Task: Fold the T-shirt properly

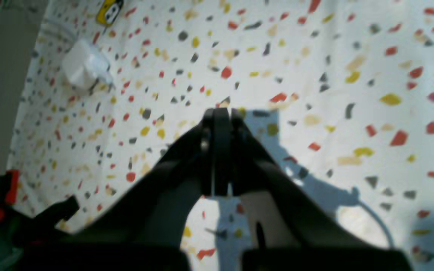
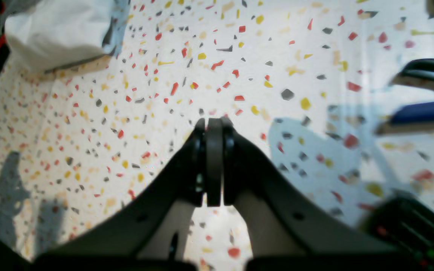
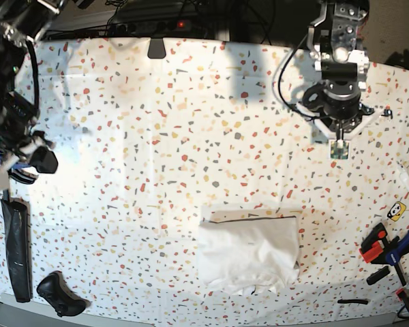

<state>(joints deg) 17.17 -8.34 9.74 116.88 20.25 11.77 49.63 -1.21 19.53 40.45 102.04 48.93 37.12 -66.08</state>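
Observation:
The white T-shirt (image 3: 249, 252) lies folded into a rough rectangle on the speckled table, near the front edge and a little right of centre. It also shows in the right wrist view (image 2: 55, 32) at the top left. My left gripper (image 1: 220, 113) is shut and empty over bare tabletop; in the base view (image 3: 339, 151) it hangs at the back right, well apart from the shirt. My right gripper (image 2: 214, 122) is shut and empty over bare tabletop. My right arm (image 3: 17, 129) is at the far left edge.
A white charger block (image 1: 83, 67) and a yellow sticker (image 1: 109, 11) lie near the table's right edge. Red and blue clamps (image 3: 388, 248) sit at the front right. A black strip (image 3: 17, 238) and a black object (image 3: 58, 294) lie at the front left.

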